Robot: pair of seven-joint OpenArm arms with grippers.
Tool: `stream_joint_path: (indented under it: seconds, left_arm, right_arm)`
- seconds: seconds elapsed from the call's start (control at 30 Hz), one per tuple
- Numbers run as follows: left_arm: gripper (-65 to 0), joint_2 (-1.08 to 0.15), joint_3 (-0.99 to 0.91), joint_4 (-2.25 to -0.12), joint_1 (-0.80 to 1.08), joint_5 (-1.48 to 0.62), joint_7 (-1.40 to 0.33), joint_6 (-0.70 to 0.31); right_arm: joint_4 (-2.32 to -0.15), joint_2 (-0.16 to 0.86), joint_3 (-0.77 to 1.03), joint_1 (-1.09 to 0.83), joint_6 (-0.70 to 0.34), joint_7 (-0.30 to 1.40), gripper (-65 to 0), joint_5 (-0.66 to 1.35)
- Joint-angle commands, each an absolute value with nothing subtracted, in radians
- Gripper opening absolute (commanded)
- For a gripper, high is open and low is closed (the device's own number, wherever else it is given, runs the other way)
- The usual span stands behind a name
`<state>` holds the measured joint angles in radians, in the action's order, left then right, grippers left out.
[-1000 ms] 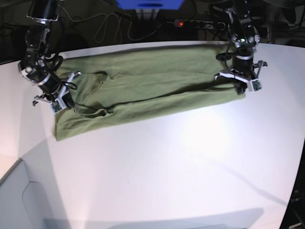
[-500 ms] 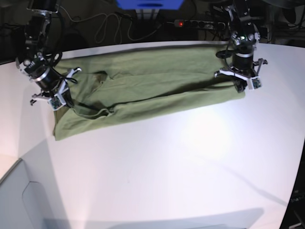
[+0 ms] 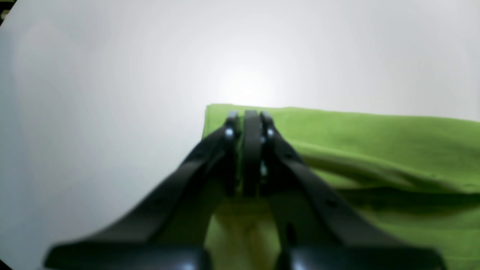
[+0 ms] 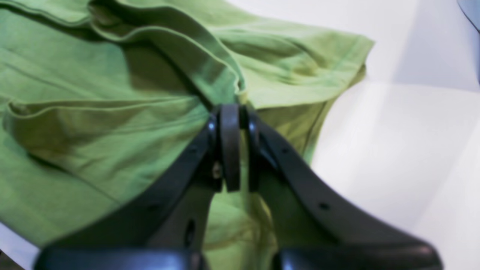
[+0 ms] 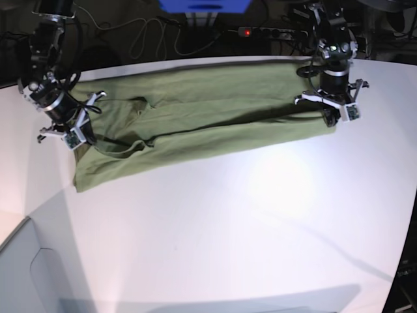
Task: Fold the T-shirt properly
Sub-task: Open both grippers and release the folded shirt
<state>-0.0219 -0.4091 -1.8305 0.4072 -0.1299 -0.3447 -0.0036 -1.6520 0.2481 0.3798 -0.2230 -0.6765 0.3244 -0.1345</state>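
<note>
The olive-green T-shirt lies as a long band across the far part of the white table. My left gripper is at its right end. In the left wrist view the gripper is shut at the shirt's corner, and a fabric ridge runs to the jaws. My right gripper is at the shirt's left end. In the right wrist view it is shut on a raised fold of the shirt, which wrinkles around it.
A power strip with a red light and loose cables lie behind the table's far edge. A blue object stands at the back centre. The table's front-left edge drops to a lower grey surface.
My right gripper has risen and moved slightly to the left in the base view, drawing the shirt's left end with it. My left gripper has risen slightly.
</note>
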Motion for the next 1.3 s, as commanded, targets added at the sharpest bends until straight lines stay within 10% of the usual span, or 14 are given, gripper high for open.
stream_joint_path:
  seconds: [0.0, 0.77, 0.9, 1.07, 1.27]
  left_arm:
    - [-65.0, -0.025, -0.412, -1.844, 0.409, -0.128, -0.321, 0.001]
    - [-65.0, -0.027, -0.401, -1.837, 0.46, -0.134, -0.328, -0.001]
    - [-65.0, -0.024, -0.401, -1.839, 0.46, -0.134, -0.329, -0.001]
    - [-47.5, -0.022, -0.407, -1.853, 0.478, -0.134, -0.329, 0.007]
    - [-36.1, -0.028, -0.415, -1.883, 0.489, -0.131, -0.329, 0.007]
  right_arm:
    - [-1.667, 0.262, 0.401, -0.22, -0.698, 0.303, -64.8, -0.12]
    - [-1.59, 0.262, 0.423, -0.228, -0.698, 0.302, -64.2, -0.122]
    - [-1.593, 0.262, 0.423, -0.229, -0.698, 0.303, -50.2, -0.122]
    - [-1.672, 0.262, 0.433, -0.249, -0.698, 0.303, -25.6, -0.119]
    - [-1.816, 0.213, 0.467, -0.268, -0.698, 0.311, -22.1, -0.122]
